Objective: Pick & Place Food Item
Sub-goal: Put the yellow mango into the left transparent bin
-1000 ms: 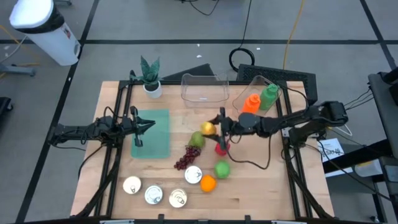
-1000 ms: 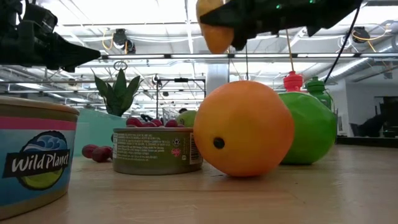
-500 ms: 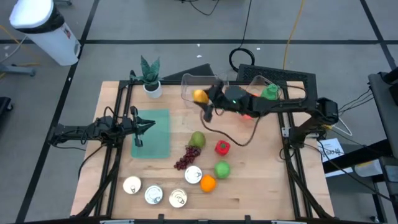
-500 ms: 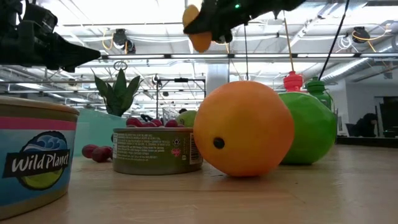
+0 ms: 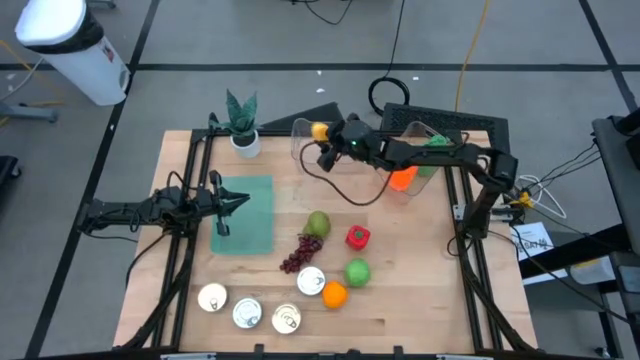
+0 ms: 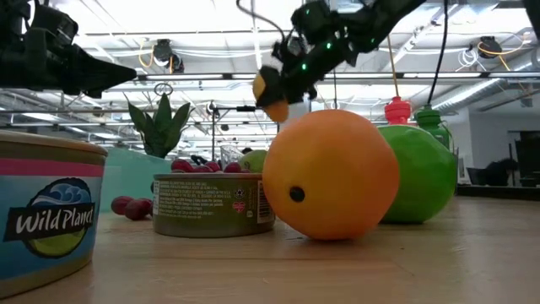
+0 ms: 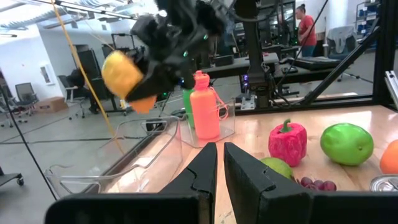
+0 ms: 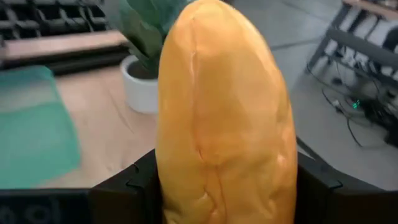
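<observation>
A yellow-orange mango-like fruit [image 5: 319, 130] hangs in the air over the clear bin [image 5: 330, 156] at the table's far edge. It also shows in the low view [image 6: 270, 87], the left wrist view [image 7: 123, 74] and the right wrist view [image 8: 224, 118]. My right gripper [image 5: 327, 135] is shut on it, its arm reaching in from the table's right. My left gripper [image 5: 240, 201] waits shut over the green mat [image 5: 248, 225], its fingers [image 7: 217, 168] pointing toward the table's middle. My right gripper pinches the fruit between its two fingers [image 8: 127, 186], one on each long side of the fruit [image 8: 171, 155]. The fingers come from the table's right, slanting a little downward. The fruit is lifted clear, above the clear bin.
A second clear bin [image 5: 395, 160] holds an orange bottle [image 5: 402, 178] and a green bottle [image 5: 433, 150]. A pear [image 5: 318, 222], red pepper [image 5: 357, 237], grapes [image 5: 298, 253], green fruit [image 5: 357, 271], orange [image 5: 334, 294] and several cans [image 5: 246, 313] lie nearer. A potted plant [image 5: 241, 125] stands far left.
My right gripper has carried the fruit from above the table's middle toward the far edge and left, over the clear bin. In the last half second it has come lower. The fruit stays pinched; the left arm has kept still.
</observation>
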Available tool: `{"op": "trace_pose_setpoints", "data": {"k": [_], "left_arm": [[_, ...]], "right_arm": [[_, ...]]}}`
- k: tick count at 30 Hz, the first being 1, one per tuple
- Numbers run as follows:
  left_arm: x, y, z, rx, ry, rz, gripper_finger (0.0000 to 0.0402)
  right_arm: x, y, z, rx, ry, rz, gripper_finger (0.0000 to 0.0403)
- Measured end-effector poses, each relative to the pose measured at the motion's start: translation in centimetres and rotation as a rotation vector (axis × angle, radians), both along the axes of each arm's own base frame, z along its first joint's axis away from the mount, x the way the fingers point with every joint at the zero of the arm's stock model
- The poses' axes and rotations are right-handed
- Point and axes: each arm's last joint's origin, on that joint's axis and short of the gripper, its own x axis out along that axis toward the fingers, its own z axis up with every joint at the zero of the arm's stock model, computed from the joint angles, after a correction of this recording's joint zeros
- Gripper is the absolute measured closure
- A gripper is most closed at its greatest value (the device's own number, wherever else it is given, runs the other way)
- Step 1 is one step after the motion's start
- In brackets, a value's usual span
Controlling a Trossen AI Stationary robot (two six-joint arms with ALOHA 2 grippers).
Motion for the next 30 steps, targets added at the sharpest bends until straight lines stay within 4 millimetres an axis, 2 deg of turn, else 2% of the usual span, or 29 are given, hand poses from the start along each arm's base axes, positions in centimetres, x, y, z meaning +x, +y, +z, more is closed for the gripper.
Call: {"op": "trace_pose_setpoints", "data": {"k": [8, 21, 30], "left_arm": [[0.0, 0.0, 0.0, 0.000, 0.000, 0.000, 0.0360], [0.0, 0.0, 0.0, 0.000, 0.000, 0.000, 0.0360], [0.0, 0.0, 0.0, 0.000, 0.000, 0.000, 0.0360]], "right_arm": [[0.3, -1.9, -2.8, 0.037, 0.062, -0.046, 0.0184], [0.2, -2.1, -2.9, 0.026, 0.076, -0.047, 0.0173], [-0.2, -2.9, -3.0, 0.023, 0.075, -0.118, 0.0148]]}}
